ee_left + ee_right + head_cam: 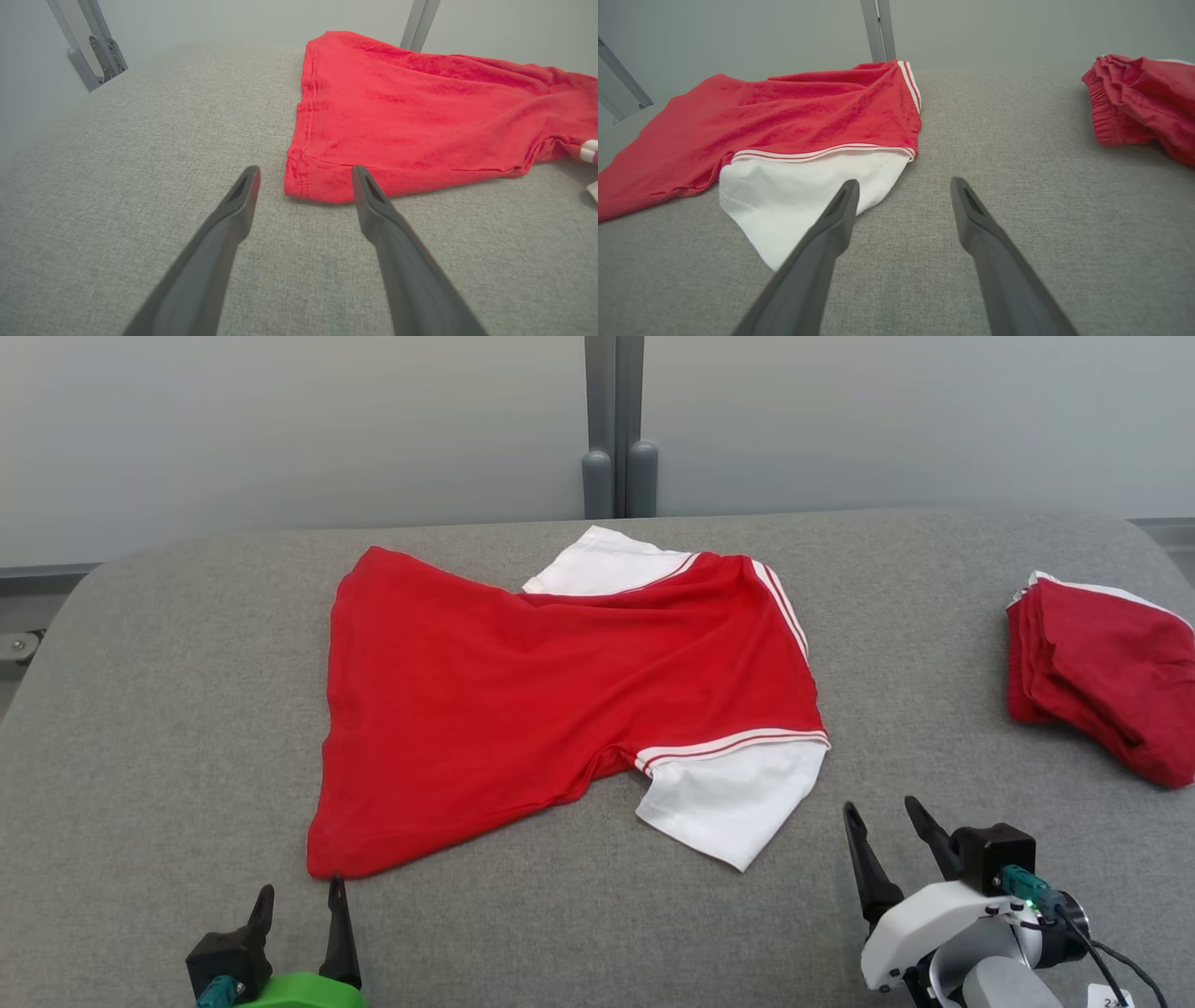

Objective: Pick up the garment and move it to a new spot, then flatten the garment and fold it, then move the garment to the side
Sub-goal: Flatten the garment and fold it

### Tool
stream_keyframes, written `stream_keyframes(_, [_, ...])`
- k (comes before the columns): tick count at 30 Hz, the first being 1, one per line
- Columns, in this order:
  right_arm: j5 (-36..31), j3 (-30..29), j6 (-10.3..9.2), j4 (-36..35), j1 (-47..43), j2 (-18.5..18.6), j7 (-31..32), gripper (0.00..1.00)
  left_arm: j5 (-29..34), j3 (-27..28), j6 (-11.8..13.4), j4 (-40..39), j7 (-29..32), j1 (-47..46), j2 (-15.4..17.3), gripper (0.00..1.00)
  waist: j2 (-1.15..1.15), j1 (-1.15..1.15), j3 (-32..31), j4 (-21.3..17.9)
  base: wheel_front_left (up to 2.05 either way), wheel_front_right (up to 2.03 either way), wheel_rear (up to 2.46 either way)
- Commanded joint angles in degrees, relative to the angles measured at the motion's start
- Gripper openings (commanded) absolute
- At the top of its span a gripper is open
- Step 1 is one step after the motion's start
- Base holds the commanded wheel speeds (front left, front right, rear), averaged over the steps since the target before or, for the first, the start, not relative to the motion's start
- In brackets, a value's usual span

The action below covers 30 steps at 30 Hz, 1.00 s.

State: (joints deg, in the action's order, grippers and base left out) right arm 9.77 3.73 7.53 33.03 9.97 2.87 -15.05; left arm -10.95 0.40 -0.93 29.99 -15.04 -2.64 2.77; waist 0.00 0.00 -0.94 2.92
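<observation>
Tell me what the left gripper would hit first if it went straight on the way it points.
Most likely the red shirt, whose near hem corner lies on the table just ahead of the open left gripper. Its height is unclear, so it might skim over the cloth.

Garment (pixel 560 700) lies at centre of table (pixel 140 756); folded pile (pixel 1102 672) at right edge; left gripper (pixel 302 885) near left, right gripper (pixel 879 805) near right.

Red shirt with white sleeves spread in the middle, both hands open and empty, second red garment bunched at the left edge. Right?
Not quite. The head view shows the second red garment bunched at the right edge, not the left. The rest holds: the red shirt lies spread in the middle, and the left hand and right hand are open and empty.
</observation>
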Motion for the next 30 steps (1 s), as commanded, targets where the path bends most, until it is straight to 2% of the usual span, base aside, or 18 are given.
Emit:
stream_keyframes(1, [0.0, 0.1, -0.10, -0.4, -0.1, 0.1, -0.2, 1.00, 0.5, 0.2, 0.0, -0.3, -0.2, 0.0, 0.3, 1.00, 0.00, 0.00, 0.5, -0.3, 0.00, 0.00, 0.00])
stream_keyframes(18, [-0.4, -0.9, -0.10, -5.1, -1.7, 0.1, -0.2, 1.00, 1.8, 2.0, 0.6, -5.2, -0.2, 1.8, 0.3, 1.00, 0.00, 0.00, 0.2, -4.2, 0.00, 0.00, 0.00])
stream_keyframes(30, [-0.2, -0.2, -0.10, -5.9, -1.9, 0.1, -0.2, 1.00, 1.2, 2.0, 0.8, -4.6, -0.2, 1.8, 0.3, 1.00, 0.00, 0.00, 0.7, -4.1, 0.00, 0.00, 0.00])
